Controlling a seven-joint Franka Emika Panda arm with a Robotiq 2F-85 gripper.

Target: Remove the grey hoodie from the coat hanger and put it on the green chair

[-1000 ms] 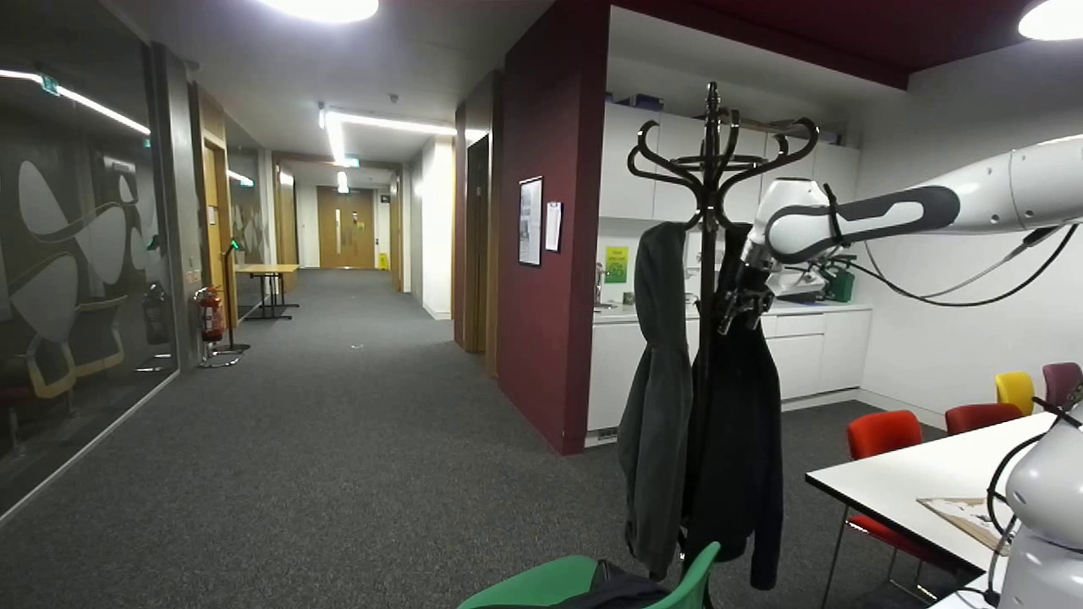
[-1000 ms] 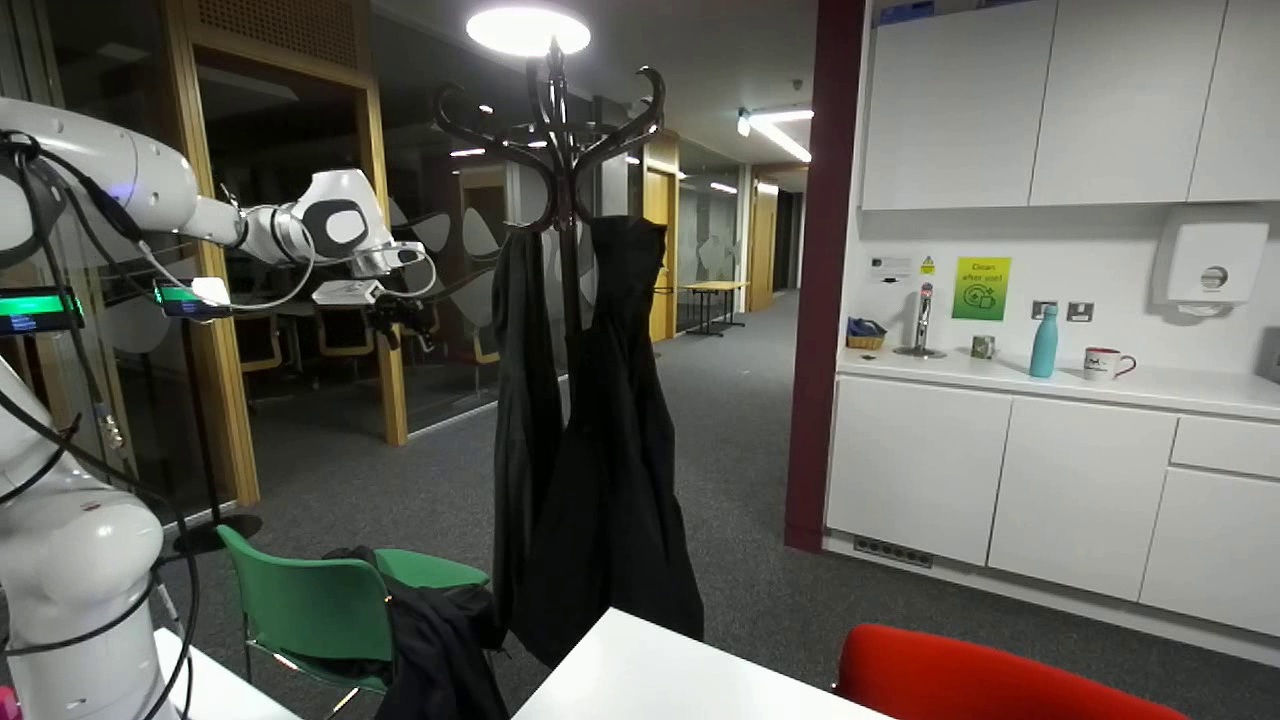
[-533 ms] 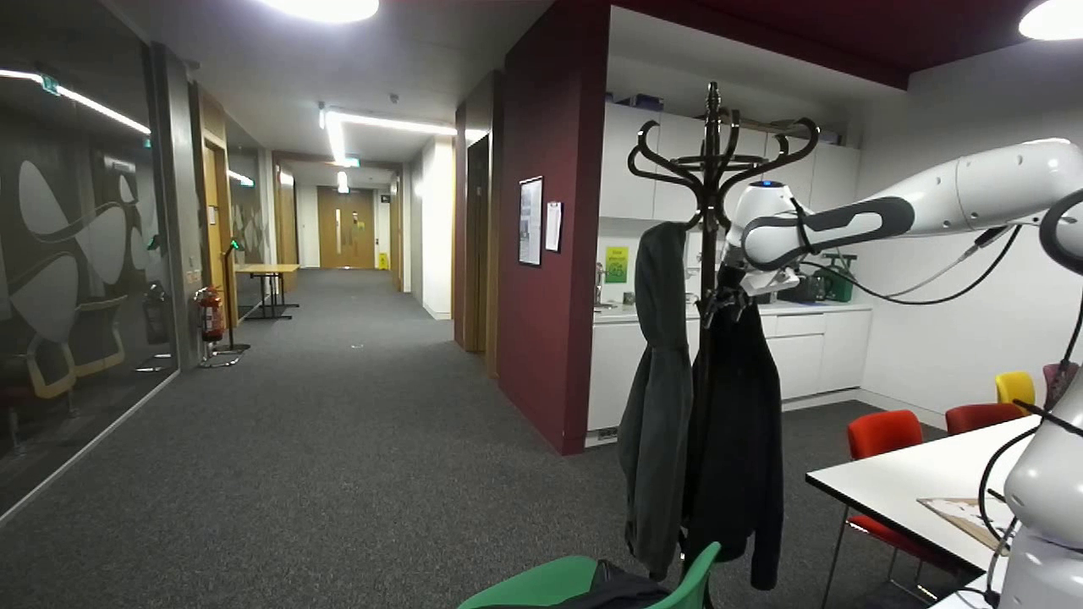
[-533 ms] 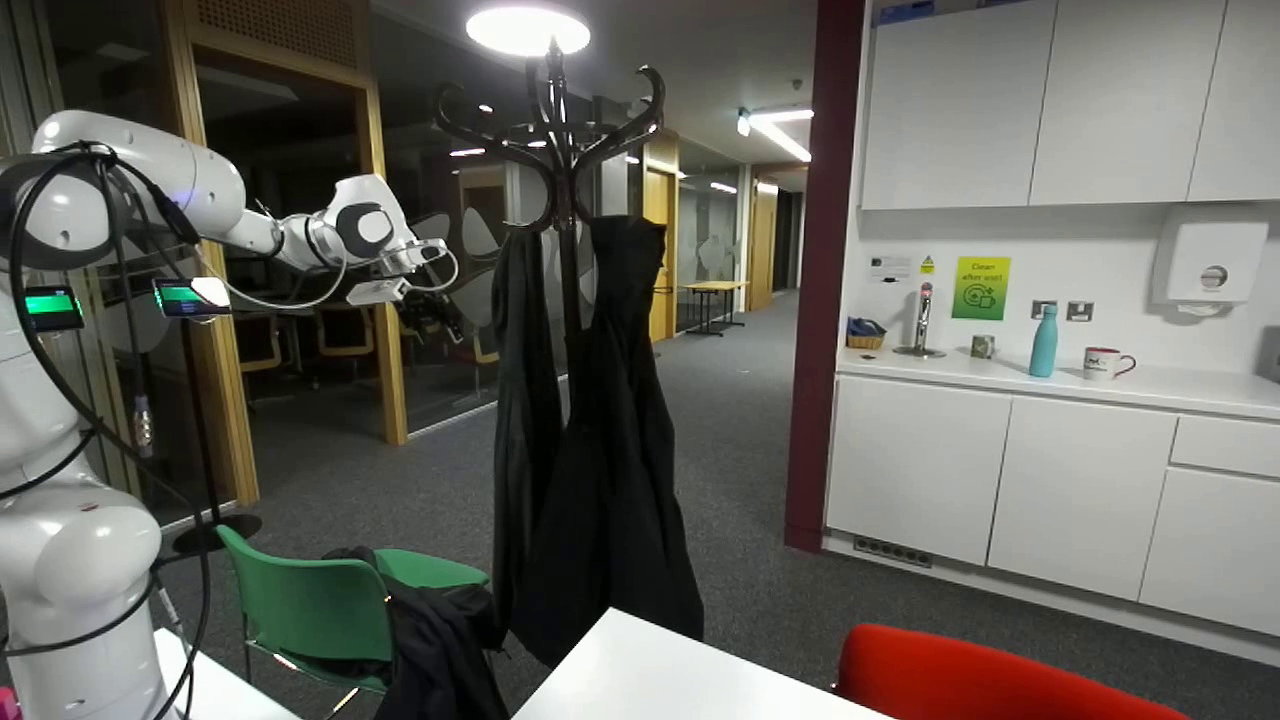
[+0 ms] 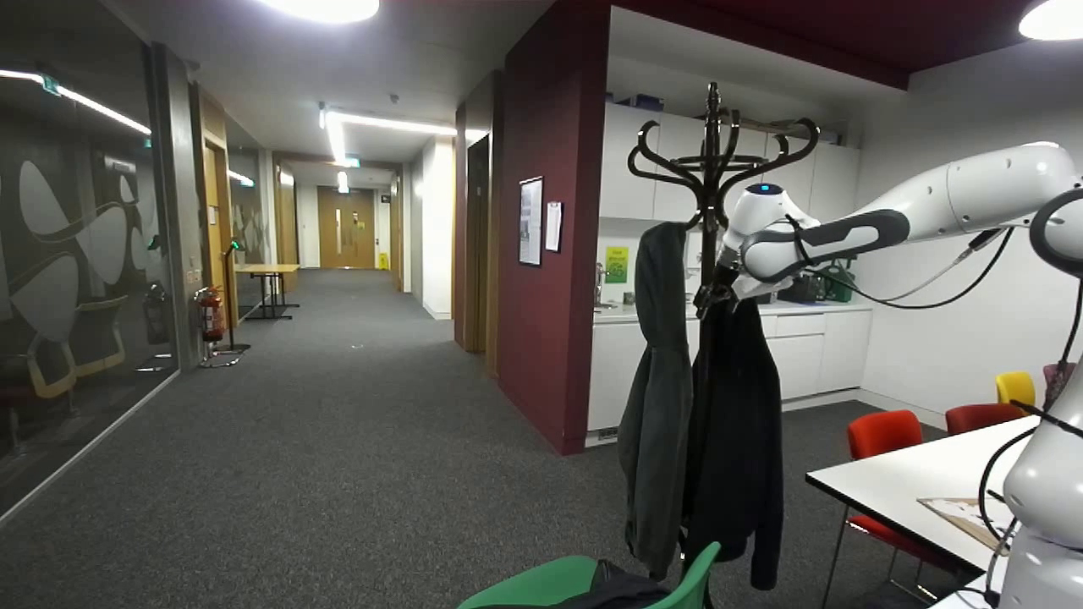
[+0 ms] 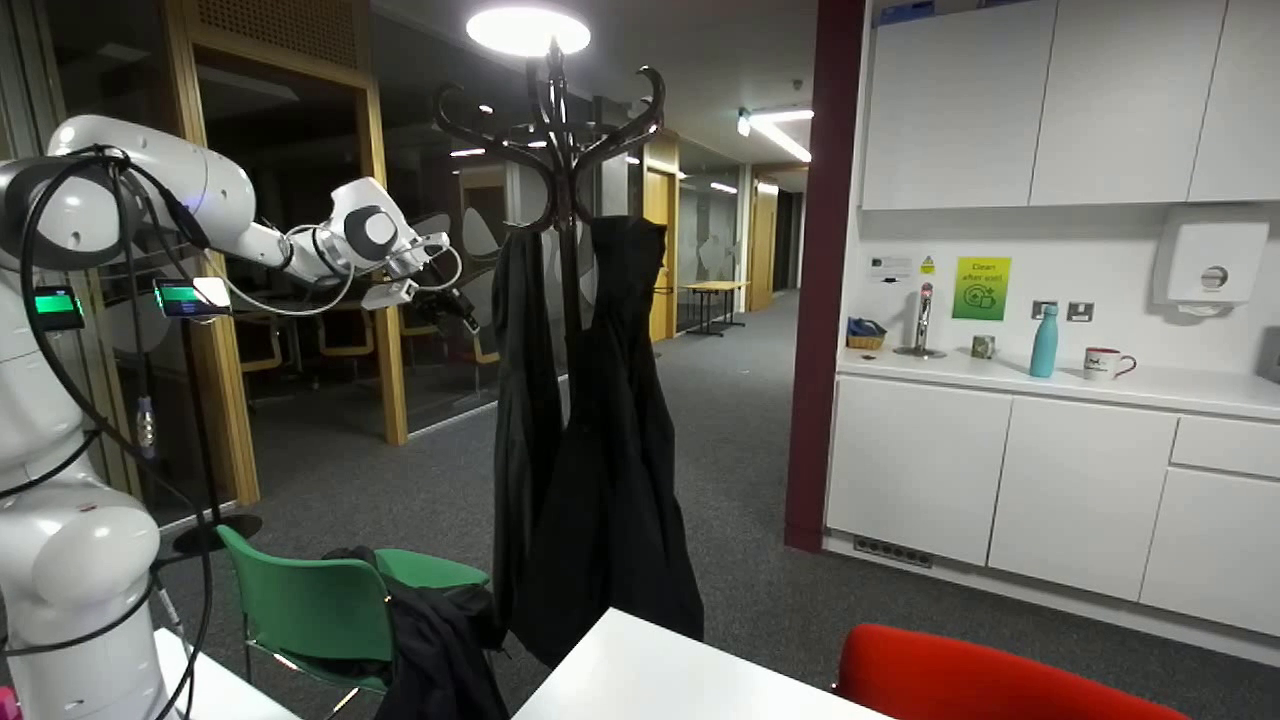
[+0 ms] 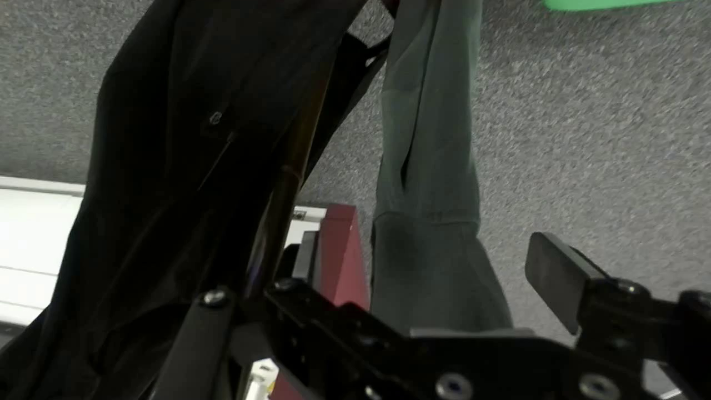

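The grey hoodie (image 5: pixel 660 381) hangs limp from the coat hanger (image 5: pixel 711 152), and both also show in an exterior view, the hoodie (image 6: pixel 525 400) left of the stand's pole (image 6: pixel 568 290). My gripper (image 5: pixel 716 306) is open and empty beside the pole. In an exterior view the gripper (image 6: pixel 462 312) is just left of the hoodie, with a small gap. In the wrist view the hoodie (image 7: pixel 427 183) lies between the spread fingers (image 7: pixel 430 272); its top is hidden behind the gripper. The green chair (image 6: pixel 310 600) stands below; only its edge (image 7: pixel 600 4) shows in the wrist view.
A black jacket (image 5: pixel 736 423) hangs beside the hoodie, close to the gripper in the wrist view (image 7: pixel 183 166). Dark clothing (image 6: pixel 440 640) lies over the green chair. A white table (image 6: pixel 650 680) and a red chair (image 6: pixel 960 680) stand nearby. A loose cable hangs from the arm.
The gripper has moved toward the coat stand and hoodie, leftward in an exterior view from over the black jacket, and tilted. The hoodie, jacket and chair have not moved.
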